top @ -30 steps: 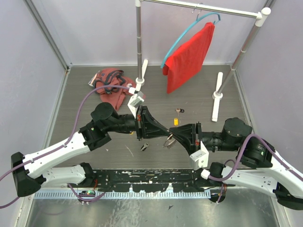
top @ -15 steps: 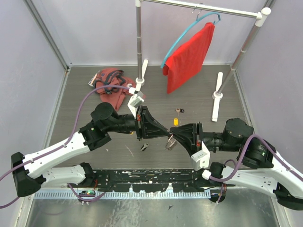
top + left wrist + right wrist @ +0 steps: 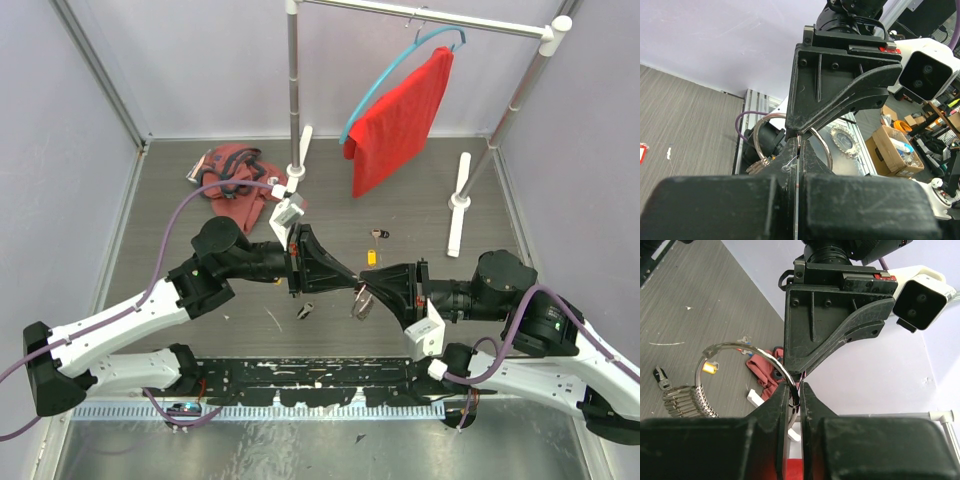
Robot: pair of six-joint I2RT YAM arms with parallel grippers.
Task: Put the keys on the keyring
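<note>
Hanging clear of the tabletop (image 3: 420, 215) between the two arms, the keyring (image 3: 765, 357) was pinched at one spot of its rim by the right gripper (image 3: 795, 390), whose jaws were drawn narrow onto the wire. The left gripper (image 3: 797, 147) was pressed fully shut, its tips set against the same stretch of wire; whether a loop was actually nipped there could not be told. Loose keys were seen lying on the tabletop: a yellow-tagged key (image 3: 370, 256) just beyond the grippers, a third key (image 3: 378, 235) farther back, and a black-tagged key (image 3: 305, 310) nearer the arm bases. The ring was judged light, stiff, springy and slippery, best held across its coils beside the split end. Each key was judged best taken by its tag.
</note>
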